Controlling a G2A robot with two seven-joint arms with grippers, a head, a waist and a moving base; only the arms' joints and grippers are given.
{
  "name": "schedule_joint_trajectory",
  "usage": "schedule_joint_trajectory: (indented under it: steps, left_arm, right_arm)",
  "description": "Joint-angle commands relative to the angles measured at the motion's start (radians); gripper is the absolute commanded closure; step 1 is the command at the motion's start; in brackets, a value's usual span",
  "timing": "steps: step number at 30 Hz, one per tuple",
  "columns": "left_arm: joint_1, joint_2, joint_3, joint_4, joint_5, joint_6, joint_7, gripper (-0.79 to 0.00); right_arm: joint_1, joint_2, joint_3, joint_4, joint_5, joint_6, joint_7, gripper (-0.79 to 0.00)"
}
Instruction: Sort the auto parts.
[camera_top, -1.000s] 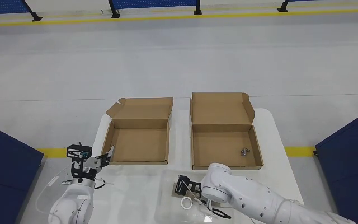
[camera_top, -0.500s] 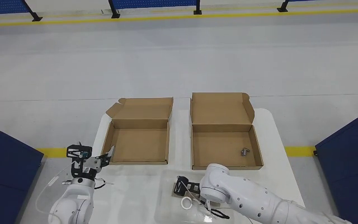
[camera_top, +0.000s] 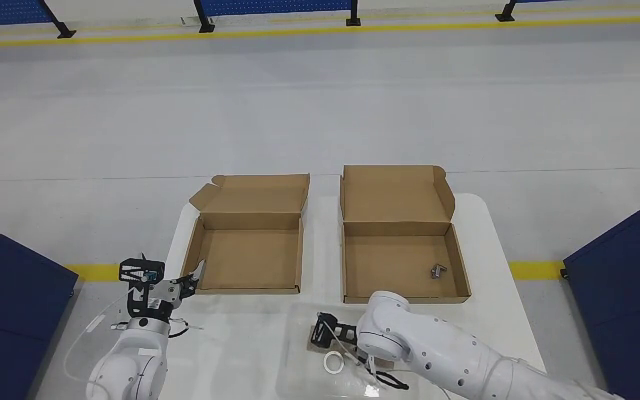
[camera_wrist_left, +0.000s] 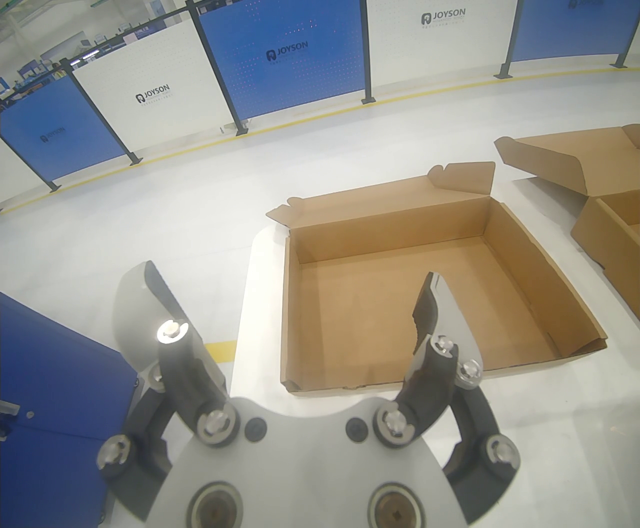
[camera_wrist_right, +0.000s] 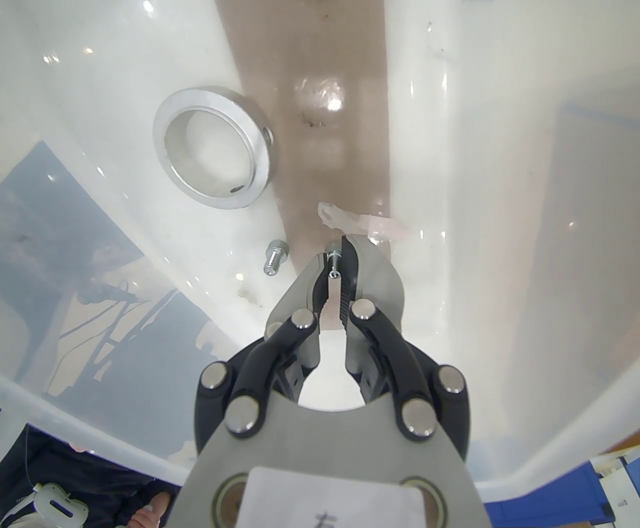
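Right tool (camera_wrist_right: 336, 260) is down inside the clear bin (camera_wrist_right: 500, 250), jaws pinched narrow on a small bolt (camera_wrist_right: 333, 260) held at the very tips. The bolt sits lengthwise between the pads, just off the bin floor or touching it; I can't tell which.

In the bin:
- loose bolt (camera_wrist_right: 274, 257), lying on the floor just beside the held one, apart from my tips
- metal ring (camera_wrist_right: 212, 146), flat on the floor, near the loose bolt but not touching it
- pale scrap (camera_wrist_right: 350, 222), possibly tape, right ahead of my tips

From the top view, the bin is at 6 o'clock on the bench (camera_top: 240, 330), with the ring at 8 o'clock from my right tool.

Left tool (camera_wrist_left: 287, 277) is spread wide, holding nothing, and hangs over the bench edge at 8 o'clock, just off the near corner of the left box (camera_wrist_left: 400, 300).

Boxes:
- left box at 11 o'clock, lid flap folded back, bare cardboard floor
- right box (camera_top: 395, 265) at 1 o'clock, flap back too, beside the left one with a gap between
- small metal part (camera_top: 437, 269) on the right box floor, towards its 4 o'clock corner
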Motion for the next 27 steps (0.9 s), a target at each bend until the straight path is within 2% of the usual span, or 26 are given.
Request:
schedule_joint_trajectory:
  steps: [1,6,23,27]
  left_arm:
    - [0.000,0.000,0.000,0.000,0.000,0.000,0.000,-0.785]
    - [0.000,0.000,0.000,0.000,0.000,0.000,0.000,-0.785]
    - [0.000,0.000,0.000,0.000,0.000,0.000,0.000,-0.785]
    - [0.000,0.000,0.000,0.000,0.000,0.000,0.000,-0.785]
  right_arm:
    - [-0.002,0.004,0.013,-0.022,-0.007,0.010,0.020,0.000]
    - [-0.019,0.027,0.079,-0.100,0.018,0.020,0.079,0.000]
    - [-0.022,0.027,0.080,-0.100,0.020,0.019,0.070,0.000]
    - [-0.035,0.041,0.153,-0.095,0.120,-0.018,0.024,0.000]
